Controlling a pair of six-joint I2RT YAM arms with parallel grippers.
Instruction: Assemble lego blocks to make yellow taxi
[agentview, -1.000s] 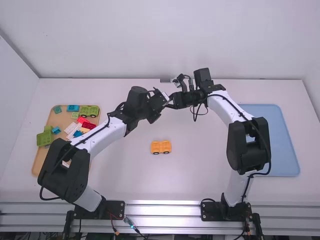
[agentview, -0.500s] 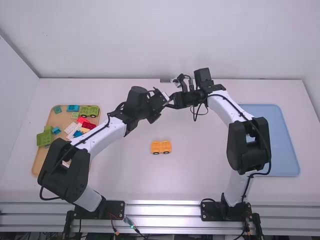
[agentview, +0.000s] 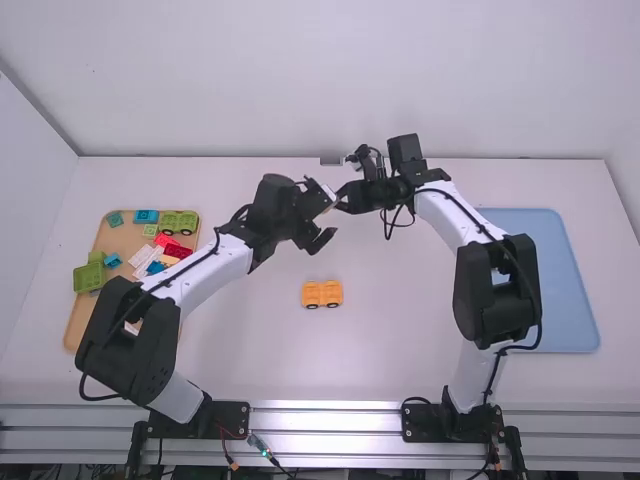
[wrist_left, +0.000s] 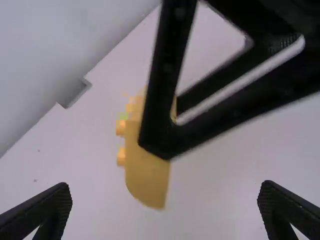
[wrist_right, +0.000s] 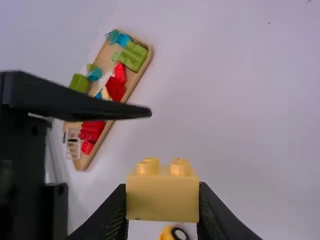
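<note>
One white tabletop (agentview: 250, 350) spans the high view from side to side, and over it stand two white-and-black arms, the left arm (agentview: 205, 285) angled from the lower left toward the upper middle, the right arm (agentview: 450, 212) bent over from the lower right, their ends close together above the centre of the frame. At the right of that view lies a pale blue tray (agentview: 545, 240), partly behind the right arm; at the left, a wooden tray (agentview: 76, 322) carries loose coloured pieces. Next in size come the grippers: the left gripper (agentview: 332, 216) has its jaws spread wide, while the right gripper (agentview: 344, 202) has its jaws pinching a yellow block (wrist_right: 162, 200) by its sides. That block has two round studs facing up the right wrist view, and in the left wrist view it shows near the middle, a small patch of green beside it. Just below the centre of the high view, a yellow-orange wheeled base (agentview: 322, 294) sits on the tabletop, well apart from both grippers. Among the pieces on the wooden tray are a green wheeled base (agentview: 180, 223) at its upper right corner, a green block (agentview: 88, 278) at its left edge, a red block (agentview: 178, 251) toward its right side and a teal block (agentview: 146, 216) at its top edge.
</note>
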